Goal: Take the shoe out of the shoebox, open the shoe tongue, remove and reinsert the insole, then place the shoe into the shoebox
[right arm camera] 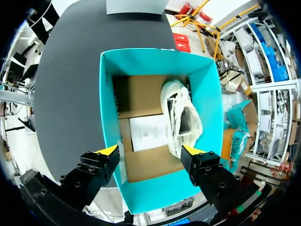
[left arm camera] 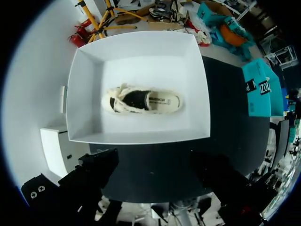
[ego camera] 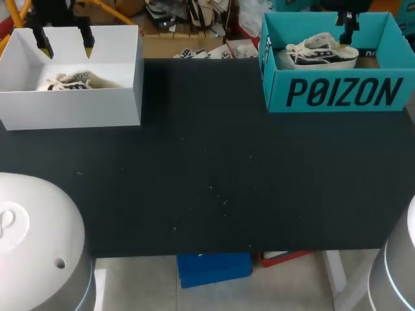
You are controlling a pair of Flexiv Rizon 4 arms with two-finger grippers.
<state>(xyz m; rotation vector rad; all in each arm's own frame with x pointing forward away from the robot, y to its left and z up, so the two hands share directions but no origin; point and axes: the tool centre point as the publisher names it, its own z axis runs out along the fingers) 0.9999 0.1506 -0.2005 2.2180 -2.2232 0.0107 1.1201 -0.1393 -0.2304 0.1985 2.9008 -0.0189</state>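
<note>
Two boxes hold shoes. In the white shoebox [ego camera: 97, 107] at the table's back left, a cream shoe [left arm camera: 143, 100] sits upright on its sole. My left gripper [ego camera: 65, 40] hangs open above this box, empty; in its wrist view the left gripper [left arm camera: 154, 160] shows only dark fingers. The teal shoebox [ego camera: 337, 94] at the back right holds a white low-top shoe [ego camera: 321, 52] with a dark stripe. My right gripper [right arm camera: 150, 150] hovers open over the teal box, and the shoe [right arm camera: 181, 115] lies ahead of one yellow-tipped finger [right arm camera: 193, 150], untouched.
The black tabletop [ego camera: 207, 181] stretches between the two boxes and toward the front edge. A sheet of white paper [right arm camera: 148, 133] lies on the brown cardboard floor of the teal box beside the shoe.
</note>
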